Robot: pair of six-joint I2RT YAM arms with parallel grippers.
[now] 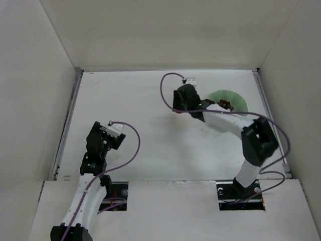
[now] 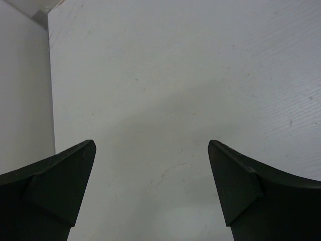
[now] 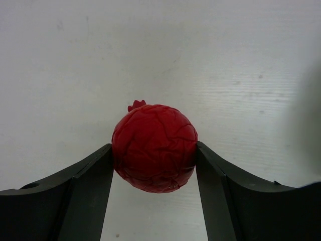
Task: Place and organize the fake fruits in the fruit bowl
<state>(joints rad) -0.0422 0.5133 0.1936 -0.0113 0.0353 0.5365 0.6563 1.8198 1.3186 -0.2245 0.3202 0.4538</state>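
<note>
Near the bowl (image 1: pixel 234 99), right tool (image 3: pixel 154 149) clamps red fruit (image 3: pixel 154 165).

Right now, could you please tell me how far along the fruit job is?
Done: the grapes lie in the green bowl. In hand: the right gripper is shut on the red fruit, which the top view shows to the left of the bowl and not in it. Left to do: carry that fruit into the bowl beside the grapes. The left gripper is open over bare table.
</note>
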